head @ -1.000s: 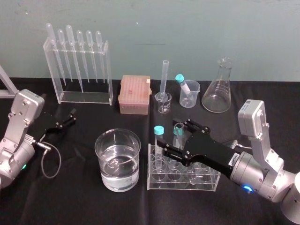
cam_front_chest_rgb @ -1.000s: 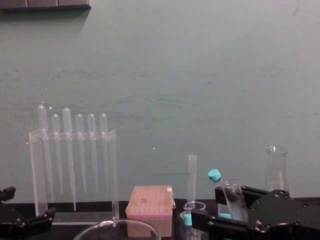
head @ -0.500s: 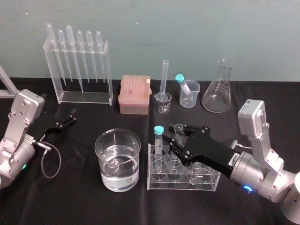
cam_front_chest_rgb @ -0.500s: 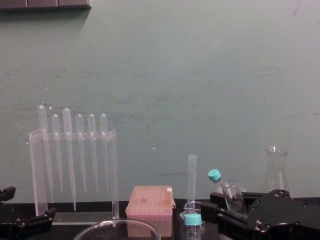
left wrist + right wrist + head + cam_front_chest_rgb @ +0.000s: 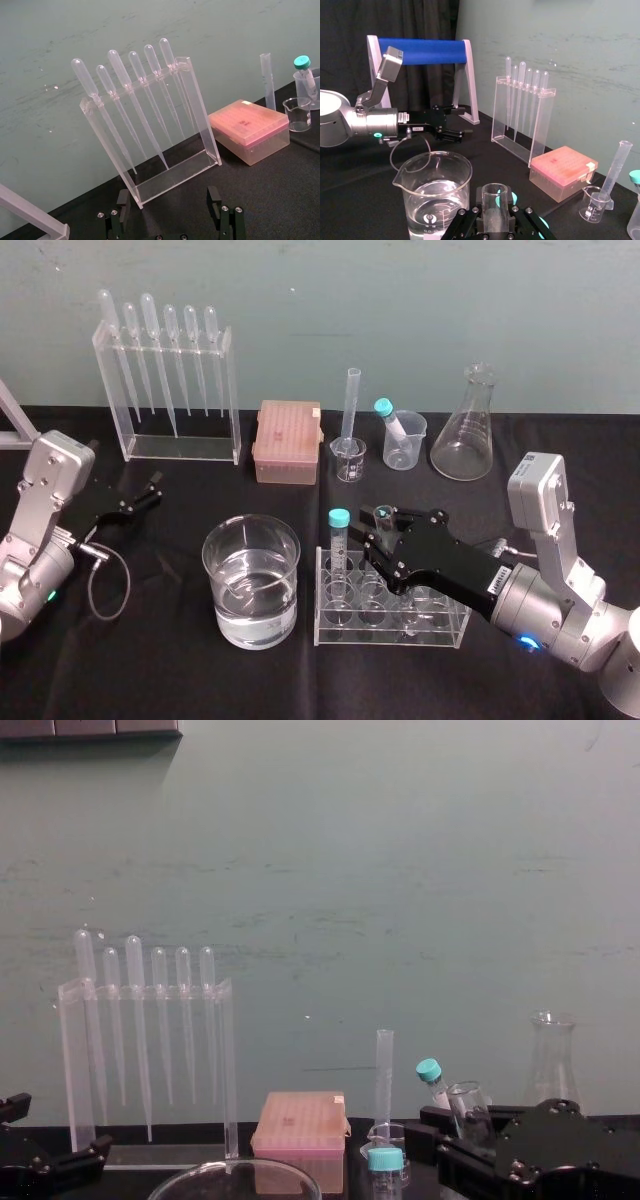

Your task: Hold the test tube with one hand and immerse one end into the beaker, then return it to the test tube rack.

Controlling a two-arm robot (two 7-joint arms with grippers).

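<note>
**Inspector:** Item under examination?

**Assessor:** The test tube (image 5: 382, 513): clear glass, cylindrical, with a plain open rim. It stands over the back row of the test tube rack (image 5: 392, 628), leaning slightly. Its lower end is hidden, so I cannot tell if it sits in a well.

**Inspector:** Held by what?

**Assessor:** The right gripper (image 5: 384, 535), black and angular, reaches in from the rack's right. Its fingers (image 5: 465, 222) are clamped against the tube's wall, one on either side.

**Inspector:** The rack itself?

**Assessor:** Clear acrylic, box-shaped, with rows of round wells, standing on black cloth (image 5: 160, 640). A teal-capped tube (image 5: 338, 540) stands upright at its left end, just beside the held tube.

**Inspector:** The beaker?

**Assessor:** The beaker (image 5: 250, 543) is wide round glass with a pouring lip, part full of clear liquid. It stands just left of the rack, not touching it.

**Inspector:** The other arm?

**Assessor:** The left gripper (image 5: 152, 490) is well left of the rack, beyond the beaker. Its fingers are spread with nothing between them.

**Inspector:** Surroundings?

**Assessor:** Behind the rack are a pink tip box (image 5: 287, 445), a small glass beaker (image 5: 348, 462), a thin graduated cylinder (image 5: 351, 405), a plastic cup (image 5: 408, 450) and a conical flask (image 5: 465, 430). Farther behind and to the left, a clear stand (image 5: 180, 447) holds six plastic pipettes (image 5: 170, 350).

**Inspector:** Obstructions?

**Assessor:** The gripper's body covers the rack's back wells on the right.
</note>
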